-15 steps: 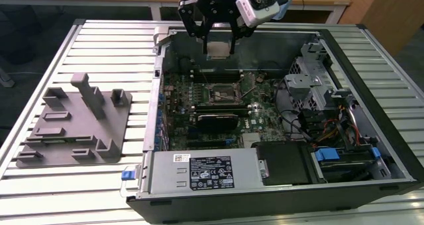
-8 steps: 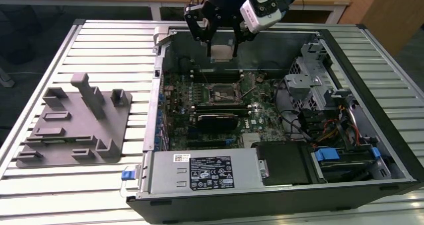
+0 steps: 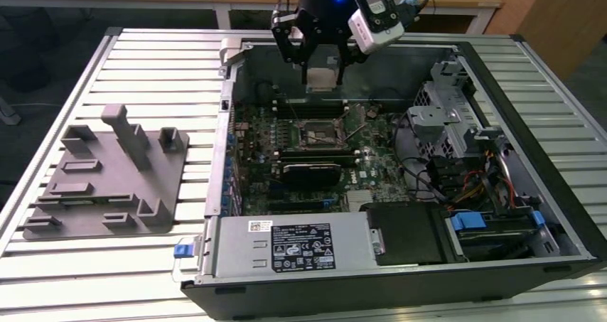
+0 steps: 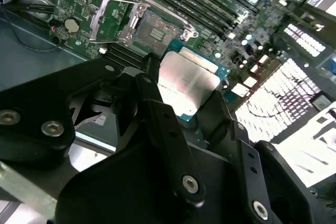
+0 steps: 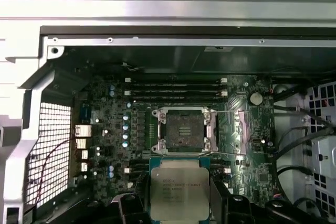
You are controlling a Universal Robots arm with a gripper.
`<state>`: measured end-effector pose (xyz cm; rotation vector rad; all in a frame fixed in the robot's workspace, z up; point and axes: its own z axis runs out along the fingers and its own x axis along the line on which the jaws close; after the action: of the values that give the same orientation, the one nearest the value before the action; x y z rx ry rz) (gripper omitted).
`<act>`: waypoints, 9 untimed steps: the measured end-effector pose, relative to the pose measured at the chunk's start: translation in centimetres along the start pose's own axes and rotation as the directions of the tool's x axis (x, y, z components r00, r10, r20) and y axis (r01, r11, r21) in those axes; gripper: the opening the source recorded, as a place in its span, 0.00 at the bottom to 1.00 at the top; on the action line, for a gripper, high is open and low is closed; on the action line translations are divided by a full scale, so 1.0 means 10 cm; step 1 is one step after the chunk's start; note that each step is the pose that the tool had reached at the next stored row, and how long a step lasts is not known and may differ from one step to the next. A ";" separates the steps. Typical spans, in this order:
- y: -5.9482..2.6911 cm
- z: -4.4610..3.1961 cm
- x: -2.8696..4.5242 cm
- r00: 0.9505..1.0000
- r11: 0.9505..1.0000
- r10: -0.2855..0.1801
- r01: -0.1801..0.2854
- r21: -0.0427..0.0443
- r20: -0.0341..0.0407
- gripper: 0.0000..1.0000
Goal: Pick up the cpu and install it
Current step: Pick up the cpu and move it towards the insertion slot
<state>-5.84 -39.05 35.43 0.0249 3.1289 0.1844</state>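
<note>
The cpu (image 3: 323, 76), a flat square chip with a silvery lid, hangs in the air above the open computer case, and my gripper (image 3: 320, 79) is shut on it. In both wrist views the black fingers (image 4: 157, 103) clamp the chip (image 4: 188, 83) by two opposite edges. The square metal-framed socket (image 3: 318, 132) on the green motherboard lies below and apart from the chip, with its retaining frame swung open (image 4: 113, 19). In the first wrist view the cpu (image 5: 180, 190) sits just short of the socket (image 5: 184, 132).
A grey moulded fixture (image 3: 109, 176) lies on the slatted table at the exterior view's left. Inside the case are memory slots (image 5: 176, 90), a black block (image 3: 308, 173), the power supply (image 3: 294, 245), a drive cage (image 3: 455, 123) and loose cables (image 3: 474, 187).
</note>
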 end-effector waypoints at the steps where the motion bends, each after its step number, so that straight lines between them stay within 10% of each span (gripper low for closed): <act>1: 0.011 0.019 -0.010 1.000 1.000 0.000 0.000 0.000 0.000 0.54; 9: 0.085 0.176 -0.060 1.000 1.000 0.000 0.000 0.000 0.000 0.54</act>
<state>-5.21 -38.01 33.79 0.0247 3.1288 0.1846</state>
